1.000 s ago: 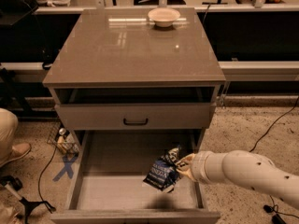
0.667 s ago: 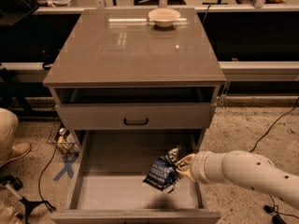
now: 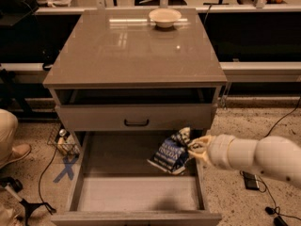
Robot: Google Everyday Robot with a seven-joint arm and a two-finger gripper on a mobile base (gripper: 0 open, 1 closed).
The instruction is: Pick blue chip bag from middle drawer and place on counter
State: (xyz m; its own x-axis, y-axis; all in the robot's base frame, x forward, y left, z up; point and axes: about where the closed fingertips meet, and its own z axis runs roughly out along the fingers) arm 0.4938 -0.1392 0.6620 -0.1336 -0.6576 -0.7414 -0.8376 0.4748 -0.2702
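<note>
The blue chip bag [image 3: 170, 153] hangs tilted over the right side of the open middle drawer [image 3: 117, 192], clear of its grey floor. My gripper [image 3: 193, 147] reaches in from the right on a white arm and is shut on the bag's upper right edge. The counter [image 3: 134, 46] is the glossy grey-brown top of the cabinet, above and behind the drawer.
A cream round bowl [image 3: 164, 17] stands at the back of the counter. A shut drawer front with a black handle [image 3: 136, 123] is just above the open drawer. A person's leg and shoe [image 3: 10, 142], cables and a blue tape cross [image 3: 66, 167] are on the floor at left.
The bag and my gripper have risen a little above the drawer floor. Nothing else has moved.
</note>
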